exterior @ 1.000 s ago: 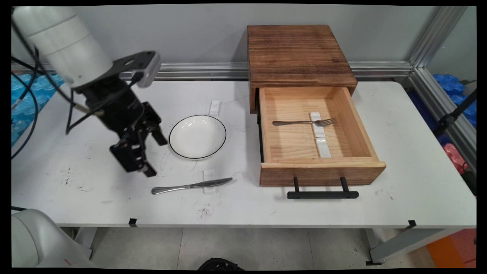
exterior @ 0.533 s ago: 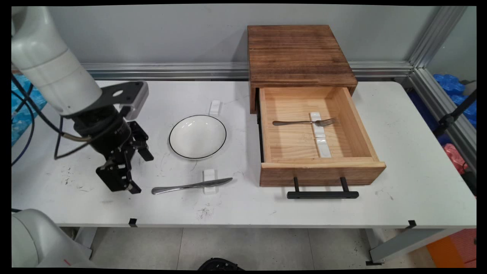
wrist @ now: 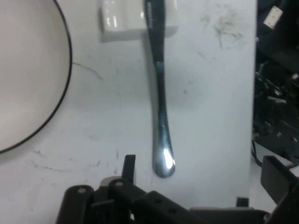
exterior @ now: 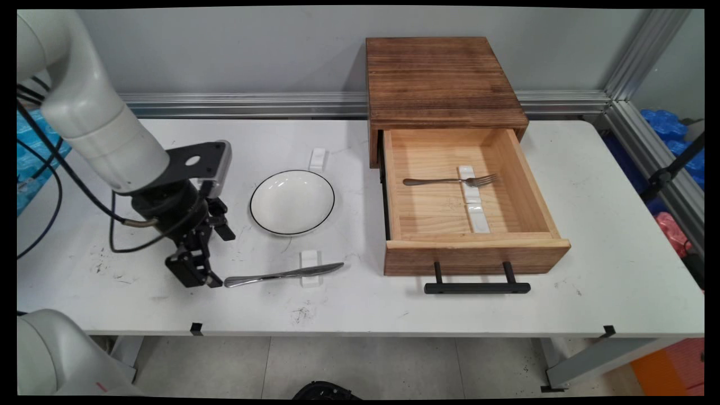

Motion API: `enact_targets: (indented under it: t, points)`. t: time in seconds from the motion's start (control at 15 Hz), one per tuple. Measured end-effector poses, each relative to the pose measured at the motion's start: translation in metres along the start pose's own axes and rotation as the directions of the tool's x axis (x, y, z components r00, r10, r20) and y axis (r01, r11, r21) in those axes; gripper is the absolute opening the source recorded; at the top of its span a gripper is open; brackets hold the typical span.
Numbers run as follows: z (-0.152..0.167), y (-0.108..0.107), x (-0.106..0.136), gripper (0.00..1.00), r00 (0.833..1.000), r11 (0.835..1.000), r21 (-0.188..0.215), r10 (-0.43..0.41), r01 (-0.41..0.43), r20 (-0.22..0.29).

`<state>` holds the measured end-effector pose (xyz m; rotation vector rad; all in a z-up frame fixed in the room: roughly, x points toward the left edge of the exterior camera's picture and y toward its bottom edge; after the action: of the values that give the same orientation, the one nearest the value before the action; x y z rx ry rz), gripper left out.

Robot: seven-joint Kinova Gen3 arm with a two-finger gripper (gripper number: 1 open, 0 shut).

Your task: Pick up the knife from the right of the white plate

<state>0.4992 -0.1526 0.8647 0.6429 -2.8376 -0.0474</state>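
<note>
Black two-finger gripper [exterior: 202, 270], jaws apart and empty, low at the handle end of the silver metal knife [exterior: 281, 275] lying on its small white rest [exterior: 309, 269] beside the black-rimmed white plate [exterior: 292, 202].

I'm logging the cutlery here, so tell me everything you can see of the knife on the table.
The knife is one piece of shiny, silvery metal, with a rounded, widened handle end and a slim blade. It lies flat near the table's front edge, below the white bowl. Its blade rests across a small white rest; the handle end lies on the table. The tool stands open just off the handle end; it is above the table and not touching the knife.
</note>
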Motion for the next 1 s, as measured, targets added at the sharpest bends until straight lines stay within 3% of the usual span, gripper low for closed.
enact_targets:
  t: [0.47, 1.0]
  points:
    - [0.03, -0.004, 0.011, 1.0, 0.998, 0.998, 0.035, -0.06, 0.06, -0.012]
    - [0.059, -0.011, 0.021, 1.0, 0.998, 0.997, 0.052, -0.059, 0.06, -0.034]
